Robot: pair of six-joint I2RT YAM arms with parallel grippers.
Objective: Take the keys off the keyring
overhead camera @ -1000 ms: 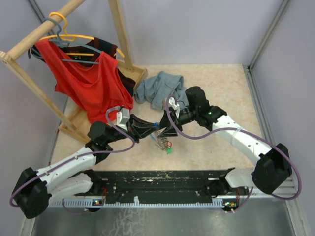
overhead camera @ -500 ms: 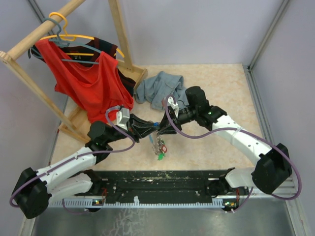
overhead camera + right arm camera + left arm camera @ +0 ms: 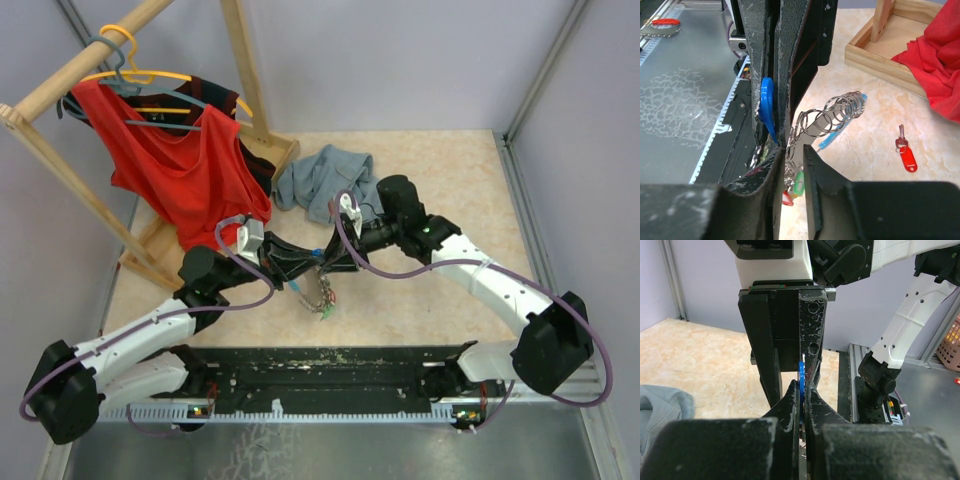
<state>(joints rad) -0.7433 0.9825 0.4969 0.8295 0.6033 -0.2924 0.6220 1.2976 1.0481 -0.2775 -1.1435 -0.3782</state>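
Note:
In the top view my left gripper (image 3: 303, 267) and right gripper (image 3: 336, 262) meet tip to tip above the table. The silvery chain with the keys (image 3: 322, 296) hangs below them. In the left wrist view my left gripper (image 3: 801, 390) is shut on a blue key head (image 3: 801, 376). In the right wrist view that blue key head (image 3: 767, 107) sits between the left fingers. My right gripper (image 3: 794, 152) has its jaws slightly parted, with chain rings (image 3: 832, 116) in the gap. A green key head (image 3: 799, 180) and a red one (image 3: 786, 199) hang below. A light blue keyring part (image 3: 837, 134) lies behind.
A loose red key (image 3: 907, 156) lies on the table. A grey-blue garment (image 3: 320, 175) lies behind the grippers. A wooden clothes rack with a red shirt (image 3: 190, 170) stands at the back left, and its base frame (image 3: 885, 57) is close by.
The hanging bunch of keys has swung left, from under the right gripper to under the point where both grippers meet. The arms have hardly moved.

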